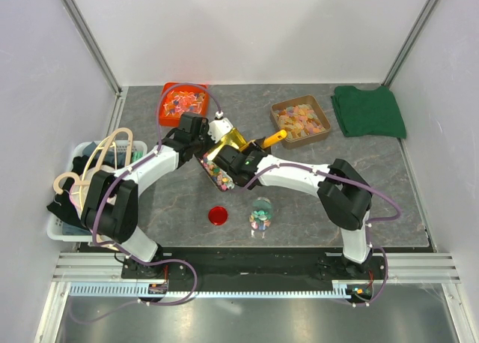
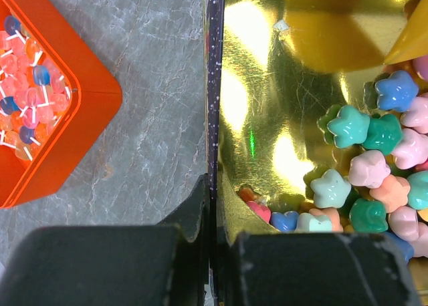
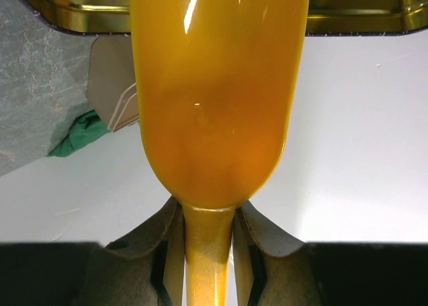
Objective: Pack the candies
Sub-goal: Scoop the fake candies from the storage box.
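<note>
Your table (image 1: 374, 193), clock positions read from the overhead view, largest item first:

1. White basket (image 1: 52, 229), 9 o'clock edge. Holds dark clothing and pale wooden hangers (image 1: 105, 152).
2. Green cloth (image 1: 368, 111), 2 o'clock, folded flat.
3. Gold tray (image 1: 228, 142) (image 2: 267, 119), centre, tilted with its 7 o'clock end lowest. It holds the candies (image 1: 218, 174) (image 2: 364, 166), which are heaped at that low end. Your left gripper (image 1: 200, 144) (image 2: 212, 206) is clenched on the tray's side wall, one finger inside and one outside.
4. Brown tray (image 1: 328, 126), 1 o'clock. Flat orange-yellow gummies inside.
5. Orange-red tray (image 1: 166, 96) (image 2: 87, 99), 11 o'clock. Pink, orange and blue lollipops inside.
6. Orange scoop (image 1: 273, 138) (image 3: 217, 105), glossy, at the gold tray's 3 o'clock side. Your right gripper (image 1: 251, 154) (image 3: 208, 219) is grasping its thin handle.
7. Clear jar (image 1: 261, 214), 6 o'clock, upright and open. It holds mixed-coloured pieces, probably the same candies, though they are too small here to be certain.
8. Red lid (image 1: 218, 215), flat on the table at the jar's 9 o'clock, apart from it.

Candies, close view: chunky, glossy, lobed like small flowers, in teal, mint, pale pink, peach and blue.
</note>
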You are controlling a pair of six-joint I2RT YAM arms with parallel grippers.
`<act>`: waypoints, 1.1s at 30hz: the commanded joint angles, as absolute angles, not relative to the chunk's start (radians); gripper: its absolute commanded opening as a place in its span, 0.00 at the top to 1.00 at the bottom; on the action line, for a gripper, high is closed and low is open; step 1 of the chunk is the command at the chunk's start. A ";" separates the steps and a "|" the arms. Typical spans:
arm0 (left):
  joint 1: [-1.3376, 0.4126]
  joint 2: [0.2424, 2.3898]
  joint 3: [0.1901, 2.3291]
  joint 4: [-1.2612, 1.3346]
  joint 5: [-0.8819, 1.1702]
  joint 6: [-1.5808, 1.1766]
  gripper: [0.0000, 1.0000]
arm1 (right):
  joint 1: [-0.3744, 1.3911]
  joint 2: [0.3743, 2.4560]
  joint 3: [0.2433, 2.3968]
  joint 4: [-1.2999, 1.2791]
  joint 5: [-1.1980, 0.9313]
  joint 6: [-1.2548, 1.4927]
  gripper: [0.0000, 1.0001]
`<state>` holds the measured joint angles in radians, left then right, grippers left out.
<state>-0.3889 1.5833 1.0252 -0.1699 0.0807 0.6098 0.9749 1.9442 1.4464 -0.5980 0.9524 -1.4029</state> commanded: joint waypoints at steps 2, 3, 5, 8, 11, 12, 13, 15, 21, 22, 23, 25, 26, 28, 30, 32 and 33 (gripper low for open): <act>-0.400 1.517 1.034 -0.130 0.173 0.578 0.98 | 0.988 1.968 1.410 -0.542 1.063 -1.445 1.00; -0.400 1.517 1.035 -0.130 0.175 0.578 0.98 | 0.991 1.970 1.405 -0.540 1.071 -1.447 1.00; -0.400 1.517 1.034 -0.130 0.176 0.575 0.98 | 1.003 1.973 1.402 -0.541 1.074 -1.451 1.00; -0.402 1.516 1.034 -0.130 0.179 0.574 0.98 | 1.022 1.971 1.396 -0.546 1.075 -1.468 1.00; -0.400 1.514 1.032 -0.130 0.183 0.569 0.98 | 1.038 1.976 1.394 -0.563 1.080 -1.473 1.00; -0.400 1.514 1.032 -0.130 0.183 0.571 0.98 | 1.045 1.977 1.397 -0.574 1.083 -1.468 1.00; -0.402 1.516 1.032 -0.132 0.183 0.569 0.98 | 1.049 1.980 1.399 -0.586 1.080 -1.467 1.00; -0.400 1.516 1.032 -0.132 0.186 0.568 0.98 | 1.066 1.982 1.413 -0.615 1.075 -1.456 1.00; -0.400 1.517 1.032 -0.130 0.187 0.565 0.98 | 1.085 1.994 1.459 -0.753 1.016 -1.378 1.00; -0.400 1.516 1.032 -0.132 0.187 0.565 0.98 | 1.086 1.991 1.462 -0.768 1.002 -1.373 1.00; -0.400 1.514 1.032 -0.130 0.187 0.563 0.98 | 1.088 1.988 1.469 -0.794 0.988 -1.359 1.00; -0.400 1.516 1.035 -0.130 0.190 0.561 0.98 | 1.094 1.991 1.503 -0.828 0.941 -1.338 1.00; -0.400 1.517 1.034 -0.130 0.192 0.557 0.98 | 1.094 1.994 1.520 -0.868 0.922 -1.316 1.00; -0.402 1.516 1.034 -0.130 0.195 0.555 0.98 | 1.094 2.003 1.563 -0.897 0.868 -1.299 1.00; -0.400 1.519 1.034 -0.130 0.198 0.552 0.98 | 1.095 2.009 1.594 -0.922 0.842 -1.281 1.00; -0.402 1.520 1.032 -0.130 0.201 0.549 0.98 | 1.094 2.022 1.606 -0.927 0.818 -1.275 1.00; -0.400 1.519 1.032 -0.130 0.199 0.549 0.98 | 1.095 2.026 1.612 -0.928 0.812 -1.269 1.00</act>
<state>-0.3908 1.5829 1.0195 -0.1925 0.1326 0.6071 1.0863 1.9976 1.5581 -0.8757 0.8841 -1.3228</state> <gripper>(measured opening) 0.035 0.349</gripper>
